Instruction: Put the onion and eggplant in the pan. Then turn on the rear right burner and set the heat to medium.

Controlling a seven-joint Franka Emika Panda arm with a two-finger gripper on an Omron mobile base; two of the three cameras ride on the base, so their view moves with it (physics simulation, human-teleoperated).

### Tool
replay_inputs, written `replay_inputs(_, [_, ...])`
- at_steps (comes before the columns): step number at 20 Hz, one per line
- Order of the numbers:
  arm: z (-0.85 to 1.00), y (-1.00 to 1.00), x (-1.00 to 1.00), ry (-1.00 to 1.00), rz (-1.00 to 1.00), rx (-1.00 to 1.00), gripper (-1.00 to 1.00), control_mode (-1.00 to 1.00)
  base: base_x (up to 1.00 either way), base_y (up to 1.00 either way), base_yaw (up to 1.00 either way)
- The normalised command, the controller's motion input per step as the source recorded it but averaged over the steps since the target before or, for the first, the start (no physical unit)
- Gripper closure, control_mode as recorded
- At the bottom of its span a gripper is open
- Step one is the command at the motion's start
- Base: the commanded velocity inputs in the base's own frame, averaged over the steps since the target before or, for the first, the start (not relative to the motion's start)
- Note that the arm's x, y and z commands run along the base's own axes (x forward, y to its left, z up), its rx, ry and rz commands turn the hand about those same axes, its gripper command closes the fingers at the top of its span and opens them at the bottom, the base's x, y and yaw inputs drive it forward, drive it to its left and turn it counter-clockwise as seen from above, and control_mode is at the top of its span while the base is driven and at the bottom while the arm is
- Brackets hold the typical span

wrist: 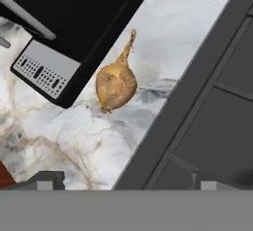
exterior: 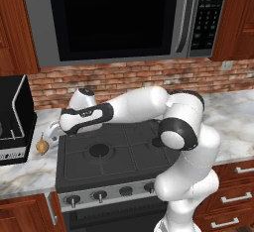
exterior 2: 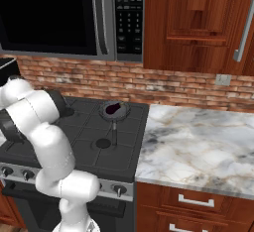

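2 dark fingertips (wrist: 49, 179) sit wide apart at the bottom of the hand view, gripper (wrist: 126, 180) released and holding nothing. Onion (wrist: 116, 83) lies center frame on the marble counter (wrist: 64, 136), between the black appliance (wrist: 74, 22) and the stove edge (wrist: 197, 77). Over in the right base view, eggplant (exterior 2: 114, 108) rests inside the pan (exterior 2: 114, 112), middle of the frame.

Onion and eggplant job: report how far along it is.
Done: the glossy dark purple eggplant lies in the small round dark grey frying pan on the stove. In hand: the open gripper hovers over the tan-yellow onion, which lies on the marble counter between the stove and a black appliance. Left: onion into the pan, then the rear right burner to medium.
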Motion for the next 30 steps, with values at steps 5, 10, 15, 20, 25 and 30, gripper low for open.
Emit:
replay_inputs(5, [-0.18,0.26,0.28,0.00,0.00,0.00,-1.00,-1.00,0.00,0.00,0.00])
replay_inputs(10, [-0.27,0.38,0.25,0.00,0.00,0.00,-1.00,-1.00,0.00,0.00,0.00])
replay_inputs(15, [-0.22,0.43,0.15,0.00,0.00,0.00,-1.00,-1.00,0.00,0.00,0.00])
replay_inputs(20, [-0.23,0.17,0.16,0.00,0.00,0.00,-1.00,-1.00,0.00,0.00,0.00])
replay_inputs(25, [-0.25,0.00,0.07,0.00,0.00,0.00,-1.00,-1.00,0.00,0.00,0.00])
replay_inputs(30, [-0.23,0.00,0.10,0.00,0.00,0.00,-1.00,-1.00,0.00,0.00,0.00])
